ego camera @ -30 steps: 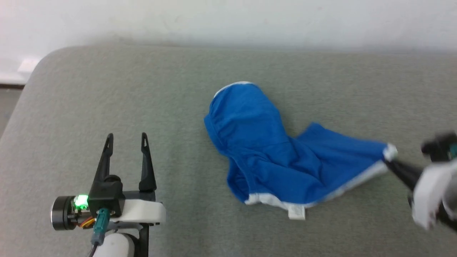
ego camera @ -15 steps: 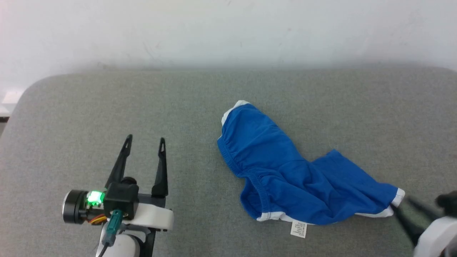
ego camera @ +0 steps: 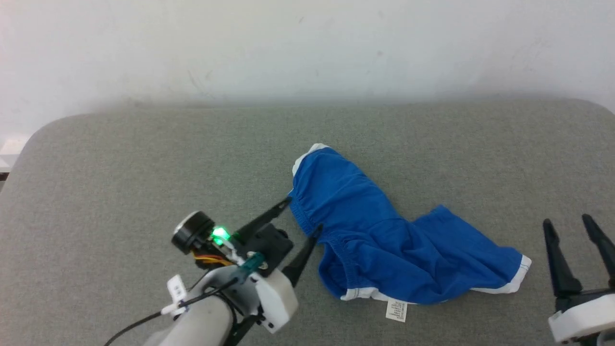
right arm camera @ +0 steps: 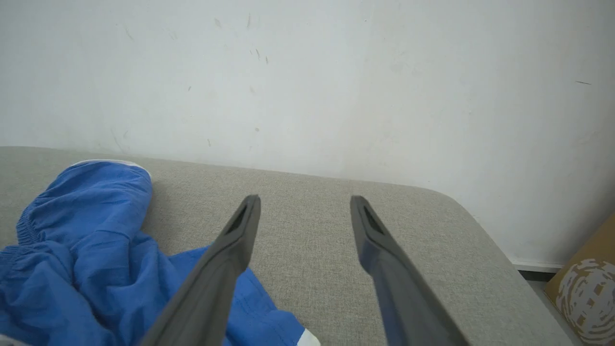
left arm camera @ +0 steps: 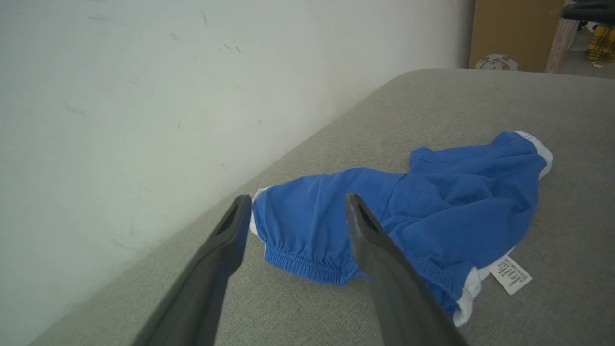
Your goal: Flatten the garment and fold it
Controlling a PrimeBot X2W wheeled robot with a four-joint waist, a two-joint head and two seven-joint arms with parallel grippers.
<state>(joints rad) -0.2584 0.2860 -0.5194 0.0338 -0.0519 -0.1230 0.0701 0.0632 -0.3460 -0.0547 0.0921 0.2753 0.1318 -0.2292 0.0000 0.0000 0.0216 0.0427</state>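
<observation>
Your garment [ego camera: 384, 240] lies crumpled on the grey fabric tabletop [ego camera: 144, 158], right of the middle and closer to the front edge than to the back edge along the white wall [ego camera: 307, 48]. It is not flat. One blue lobe with a white rim reaches toward the back edge. The rest spreads toward the right edge and ends in a white-trimmed corner. Its small white label tag [ego camera: 397, 310] sticks out on the side facing the front edge, lying on the fabric.

Your left gripper [ego camera: 303, 214] sits at the garment's left side with its jaws apart and nothing between them. The left wrist view shows the gathered elastic hem of the garment [left arm camera: 432, 202] lying beyond the two spread fingers of the left gripper [left arm camera: 298, 198]. Neither tip touches the cloth. A green light [ego camera: 220, 234] glows on that wrist.

Your right gripper [ego camera: 567, 219] stands near the right edge, just beside the garment's white-trimmed corner but apart from it. Its jaws are wide and empty. In the right wrist view the right gripper [right arm camera: 305, 197] points at bare tabletop, with the garment [right arm camera: 86, 230] lying to one side.
</observation>
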